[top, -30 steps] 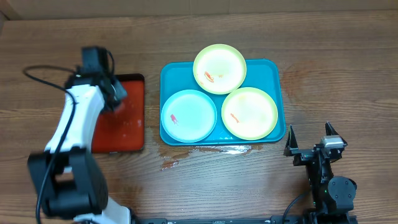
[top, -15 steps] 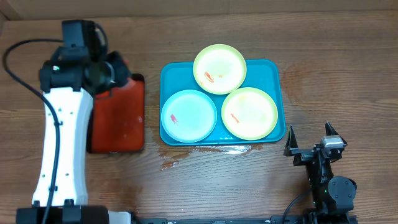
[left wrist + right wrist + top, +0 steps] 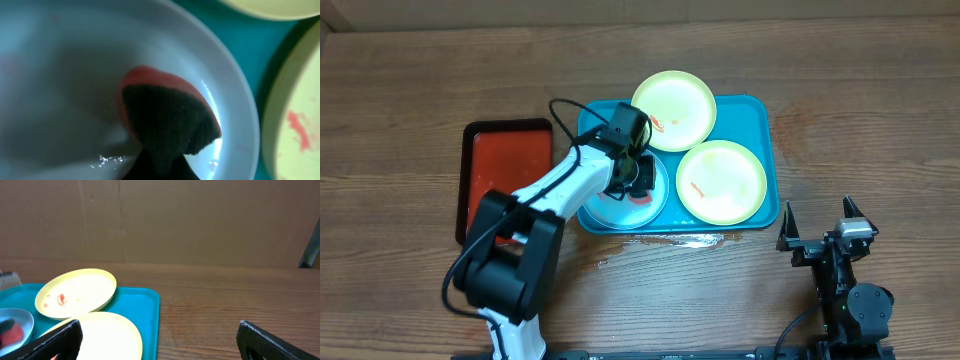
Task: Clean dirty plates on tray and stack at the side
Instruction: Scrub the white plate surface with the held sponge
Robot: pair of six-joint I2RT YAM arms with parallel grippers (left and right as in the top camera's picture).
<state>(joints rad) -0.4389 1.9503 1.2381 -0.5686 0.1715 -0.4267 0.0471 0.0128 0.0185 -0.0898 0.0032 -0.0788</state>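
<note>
All three plates lie on the tray (image 3: 760, 110), so we judge the task to be in its early part. The blue plate (image 3: 620, 216) sits at the tray's near left. One yellow-green plate (image 3: 672, 110) is at the far edge, overhanging the rim a little. The other yellow-green plate (image 3: 722, 180) is at the near right.

The left gripper (image 3: 636, 180) is clenched on a sponge (image 3: 167, 120), red with a dark scouring face. It holds the sponge down in the bowl of the blue plate, which the left wrist view fills with. Small wet glints show beside the sponge, and it looks to be touching the plate, though we cannot be sure of the pressure. We take this as the wiping of the first plate. Whether that plate's smear is gone we cannot tell, since the arm and sponge cover much of it.

Both yellow-green plates carry orange-red smears, so by our reading neither has been cleaned. Nothing is stacked at the side: no plate rests on the table (image 3: 880, 100) off the tray. That leaves finishing this plate, wiping two more, and moving all three.

The right gripper (image 3: 817, 220) stands with its jaws wide apart and empty, near the table's front edge and well apart from the tray. A red tray (image 3: 505, 180) lies to the left, and a wet patch (image 3: 695, 240) marks the table just in front of the blue-green tray.
</note>
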